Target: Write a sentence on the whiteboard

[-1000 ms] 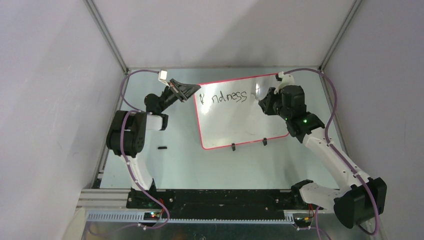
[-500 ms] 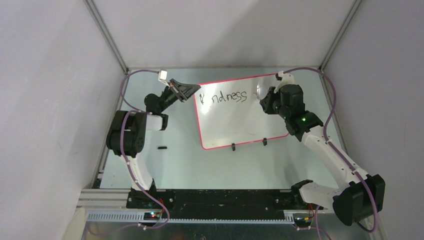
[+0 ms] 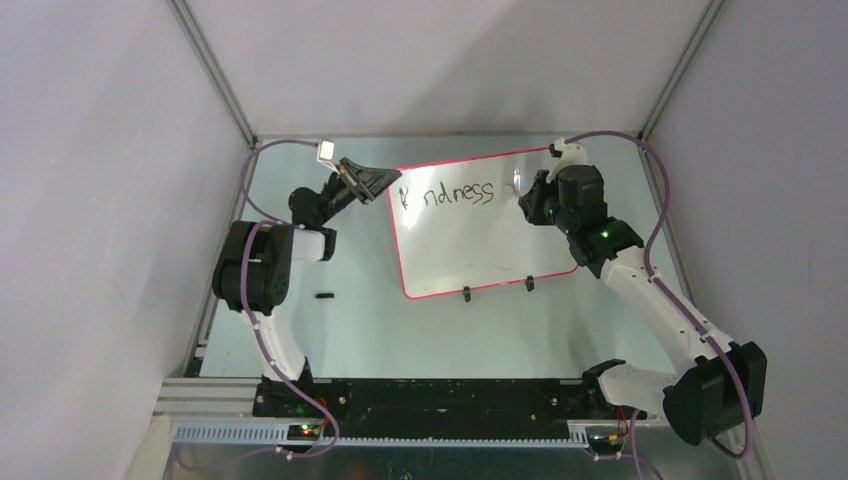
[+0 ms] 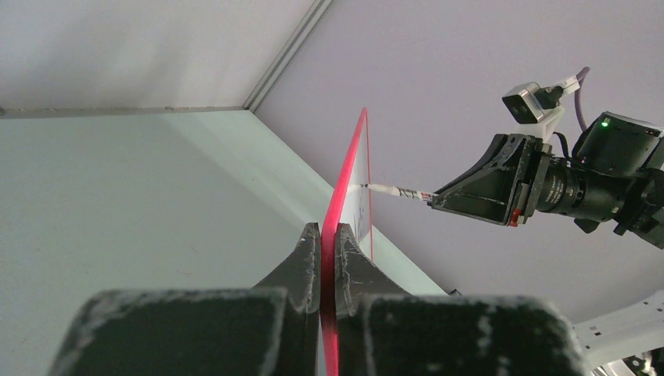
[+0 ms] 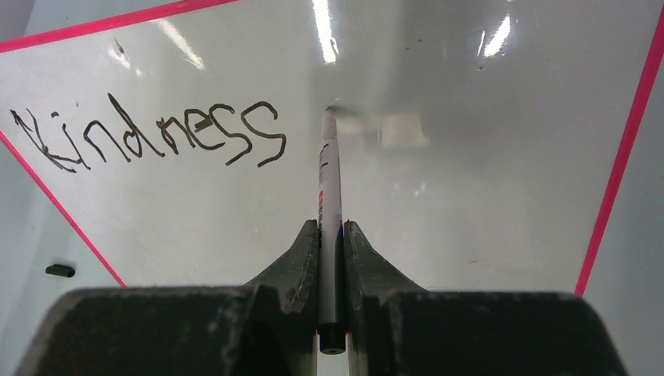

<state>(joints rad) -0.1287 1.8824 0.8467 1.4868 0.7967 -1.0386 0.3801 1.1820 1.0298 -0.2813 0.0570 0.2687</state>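
Note:
The whiteboard (image 3: 470, 245), white with a red-pink rim, stands tilted on the table. The sentence (image 3: 450, 194) reads "Kindness" in black along its top; it also shows in the right wrist view (image 5: 149, 133). My left gripper (image 3: 395, 183) is shut on the board's left rim (image 4: 344, 180), with the red edge pinched between the fingers (image 4: 301, 258). My right gripper (image 3: 527, 200) is shut on a white marker (image 5: 330, 180). The marker tip touches the board just right of the last "s". The left wrist view also shows the marker (image 4: 395, 190) meeting the board.
Two black clip feet (image 3: 466, 294) (image 3: 529, 285) sit on the board's near rim. A small black piece (image 3: 323, 295) lies on the table left of the board, also in the right wrist view (image 5: 60, 271). Grey walls close the table on three sides.
My right gripper and the marker have shifted a little toward the board's far edge. The left gripper and the board have not moved. The writing is the same.

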